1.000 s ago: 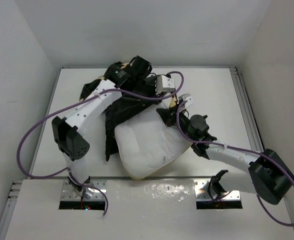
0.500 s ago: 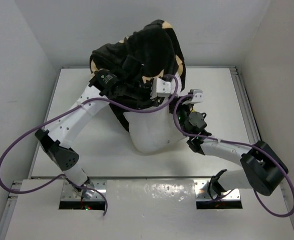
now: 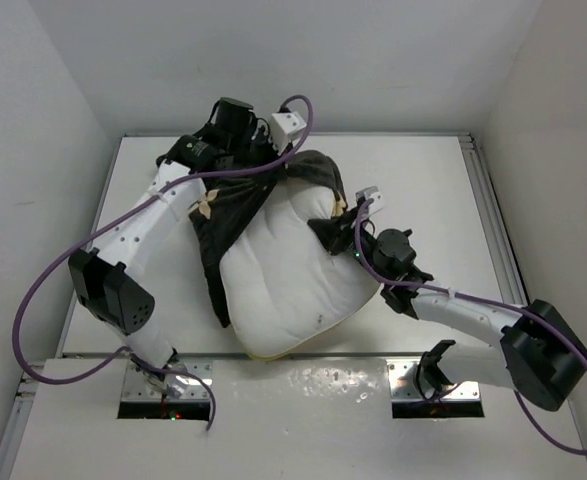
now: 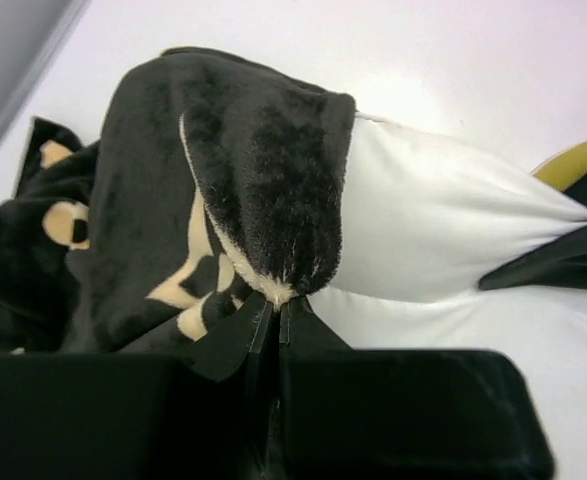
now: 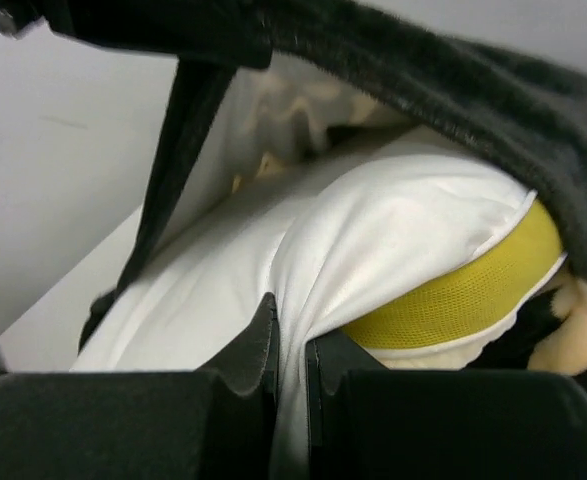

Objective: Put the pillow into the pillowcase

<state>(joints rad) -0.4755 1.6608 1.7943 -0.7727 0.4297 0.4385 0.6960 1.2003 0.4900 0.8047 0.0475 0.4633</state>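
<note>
1. Pulling the pillowcase (image 4: 253, 160) over the pillow (image 3: 288, 275) is looking like the step in hand; only the far end is being covered.
2. The left gripper (image 4: 276, 305) is pinching the case's hem, fingers fully closed.
3. The right gripper (image 5: 291, 345) is clamping white pillow fabric beside the yellow trim (image 5: 453, 290).
4. The next move is probably calling for drawing the hem nearward.
5. The pillow is lying mid-table (image 3: 423, 180), long axis running near-to-far, far end pointing into the case.

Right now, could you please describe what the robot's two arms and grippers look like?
Both arms, the left arm and right arm, have white tubular links and bulky black joint housings. A purple cable loops along each. The left gripper and right gripper have black, flat, pointed fingers on black blocky bodies.
</note>
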